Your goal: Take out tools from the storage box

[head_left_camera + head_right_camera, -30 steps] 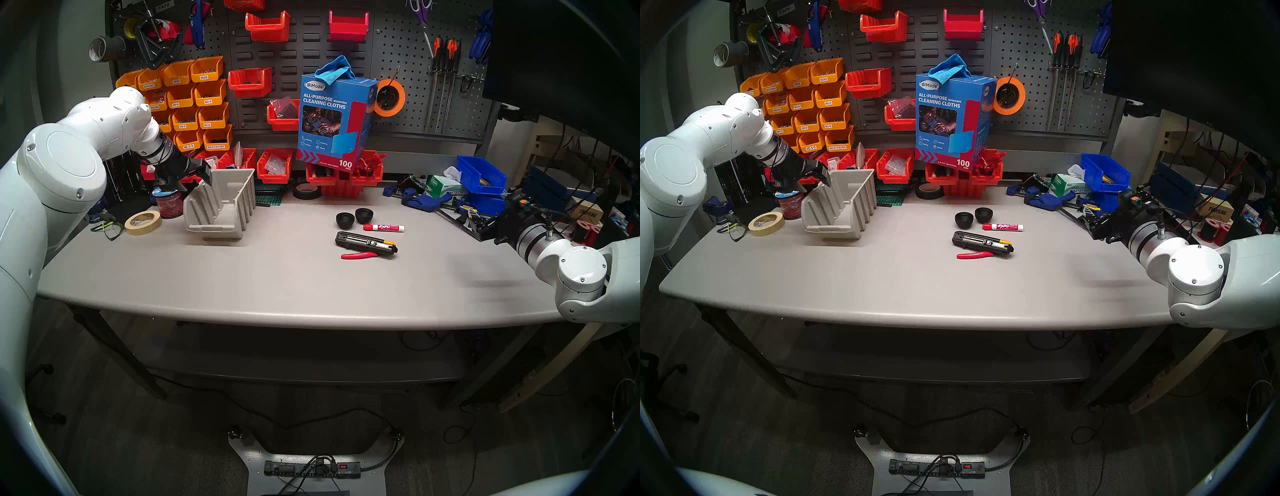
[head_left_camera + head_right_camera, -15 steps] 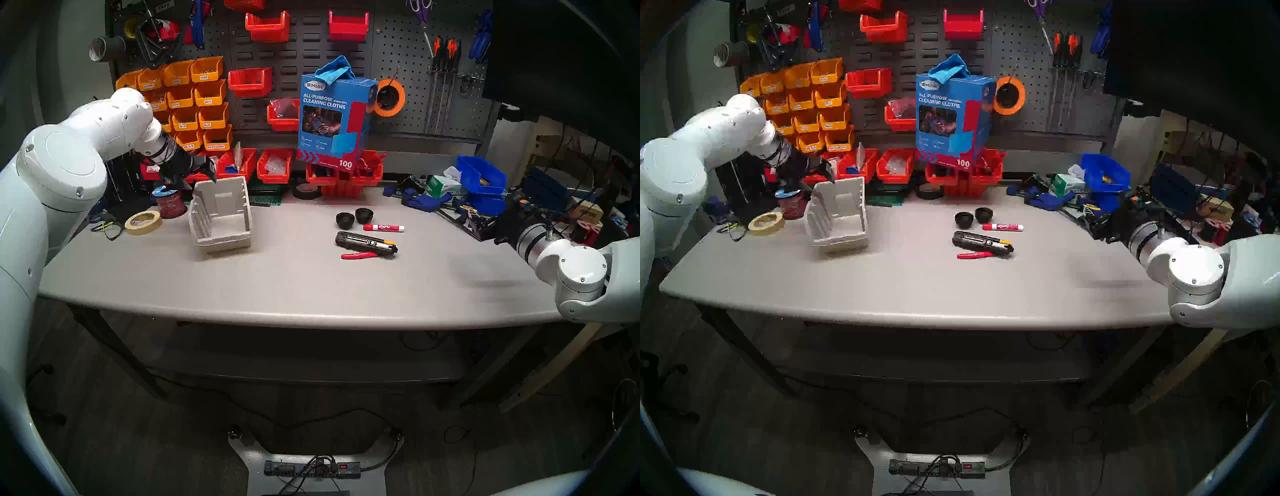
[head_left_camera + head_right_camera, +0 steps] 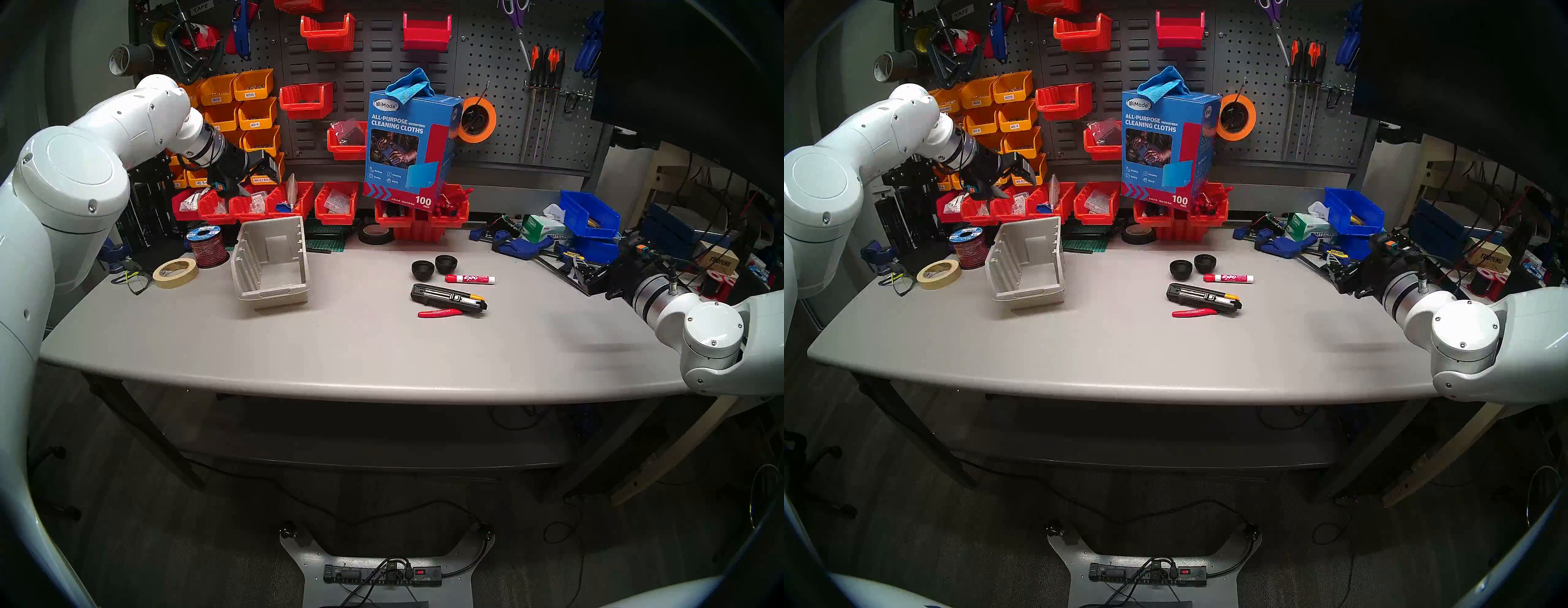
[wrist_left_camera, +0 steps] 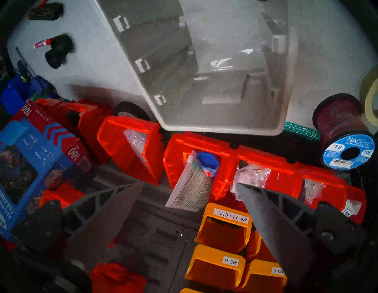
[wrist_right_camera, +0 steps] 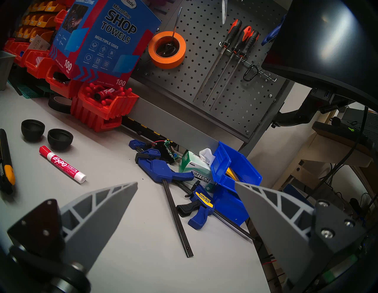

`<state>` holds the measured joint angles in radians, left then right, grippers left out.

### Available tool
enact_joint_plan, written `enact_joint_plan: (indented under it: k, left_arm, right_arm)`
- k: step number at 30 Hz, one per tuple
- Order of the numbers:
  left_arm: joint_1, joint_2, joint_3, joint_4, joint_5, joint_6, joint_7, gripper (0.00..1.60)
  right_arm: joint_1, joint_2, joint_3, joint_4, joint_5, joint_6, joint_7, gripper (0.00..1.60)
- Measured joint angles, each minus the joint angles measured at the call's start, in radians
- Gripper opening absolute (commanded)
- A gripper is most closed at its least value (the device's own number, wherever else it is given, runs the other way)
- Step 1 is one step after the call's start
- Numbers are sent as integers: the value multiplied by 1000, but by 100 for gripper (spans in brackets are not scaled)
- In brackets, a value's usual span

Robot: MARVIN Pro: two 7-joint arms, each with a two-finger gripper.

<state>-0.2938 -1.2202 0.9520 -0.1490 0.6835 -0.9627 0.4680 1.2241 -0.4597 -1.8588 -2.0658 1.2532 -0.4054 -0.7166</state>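
Head view: left gripper (image 3: pixel 259 170) spread wide, empty, at 11 o'clock above upright beige bin (image 3: pixel 271 265); right gripper (image 5: pixel 185 184) likewise, 5 tools at 3 o'clock.

Both arms wear glossy white rounded shells with round joint caps and small screws. Each wrist ends in a silver ring with thin black cable, then a black gripper housing. The fingers (image 5: pixel 98 214) are grey triangular lattice wedges bolted to black mounts.
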Motion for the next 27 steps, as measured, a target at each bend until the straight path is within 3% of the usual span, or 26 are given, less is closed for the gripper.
enact_joint_plan:
  k: [9, 15, 27]
  left_arm:
    - [-63, -12, -67, 8, -58, 0, 21, 160]
    - [-64, -2, -144, 7, -138, 0, 56, 160]
    - [63, 6, -333, -17, -345, 13, 125, 160]
  right_arm:
    - [0, -1, 0, 0, 1, -1, 0, 160]
    - [0, -1, 0, 0, 1, -1, 0, 160]
    - [0, -2, 0, 0, 2, -2, -1, 160]
